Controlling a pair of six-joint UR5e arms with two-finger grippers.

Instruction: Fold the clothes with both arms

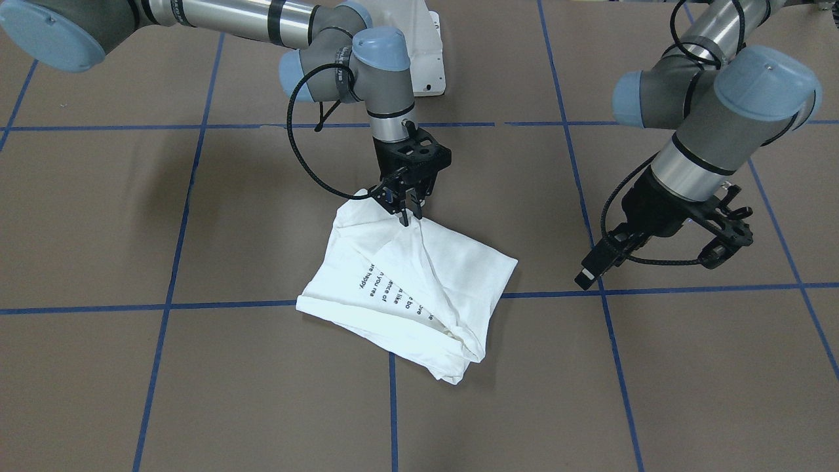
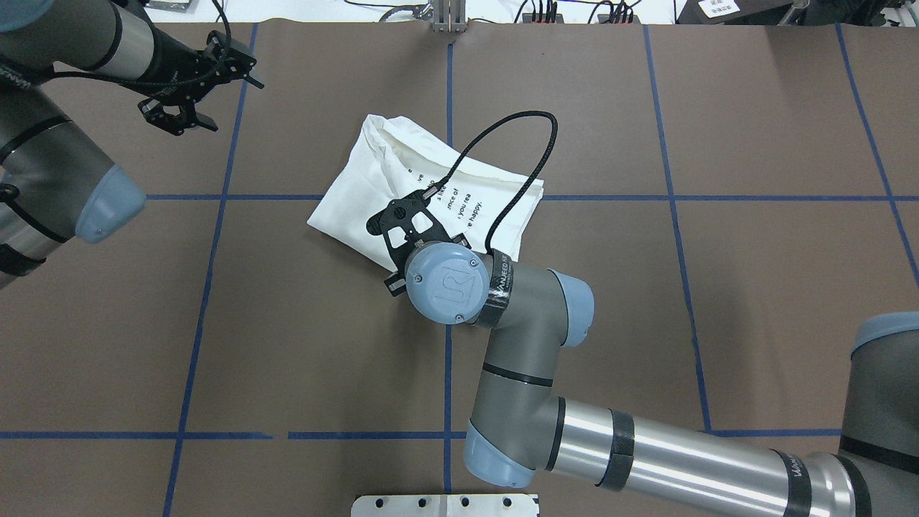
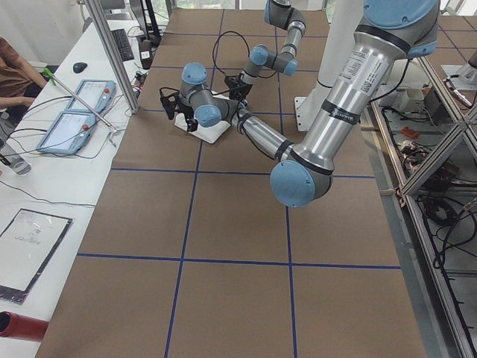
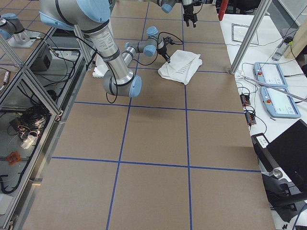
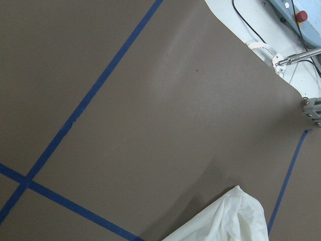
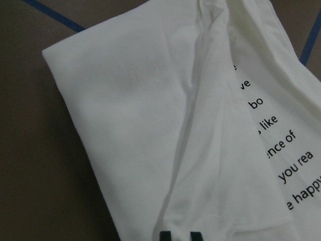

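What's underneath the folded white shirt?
The shirt lies on the brown table, over blue tape lines. Its lower layers and the surface beneath are covered.

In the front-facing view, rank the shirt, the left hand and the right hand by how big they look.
Largest: shirt.
Then the left hand and right hand: the left looks bigger, but may be nearer the camera, so unsure.
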